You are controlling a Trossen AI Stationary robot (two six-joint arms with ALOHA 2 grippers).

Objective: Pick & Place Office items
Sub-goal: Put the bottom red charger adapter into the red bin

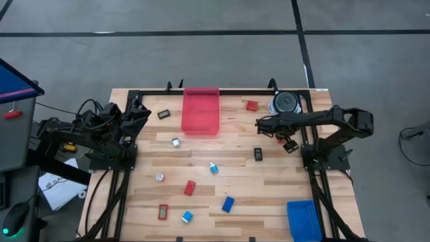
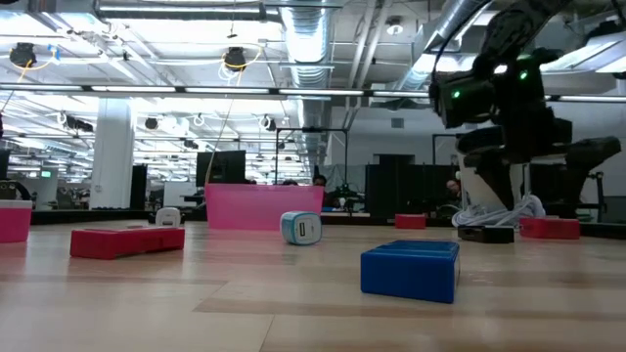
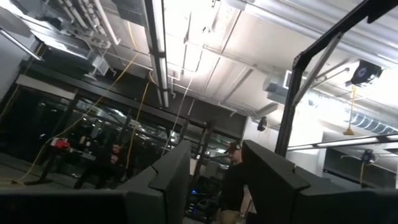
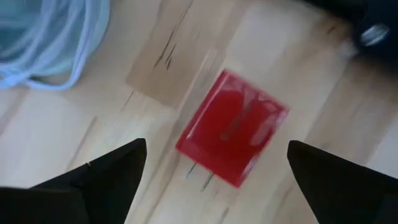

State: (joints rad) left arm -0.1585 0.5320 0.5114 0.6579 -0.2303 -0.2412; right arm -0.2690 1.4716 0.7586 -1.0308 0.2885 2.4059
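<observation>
My right gripper [image 1: 261, 124] hovers open over the far right part of the table. In the right wrist view a small red block [image 4: 231, 127] lies flat on the wood between and beyond my spread fingers [image 4: 216, 144], untouched. The same red block [image 1: 252, 105] sits just under the gripper. Other office items are scattered on the table: black rectangles [image 1: 163, 114] [image 1: 258, 154], pale cubes [image 1: 175, 142] [image 1: 213, 168], a whitish round piece [image 1: 160, 177], a red block [image 1: 189, 187] and a blue block [image 1: 228, 204]. My left gripper [image 1: 141, 111] waits open, folded back at the left edge.
A red tray [image 1: 201, 111] lies at the far middle and a blue tray [image 1: 304, 220] at the near right corner. A round grey-and-white disc [image 1: 285, 102] with pale cord [image 4: 43, 37] sits just right of another red block. A black frame [image 1: 222, 91] runs along the far edge.
</observation>
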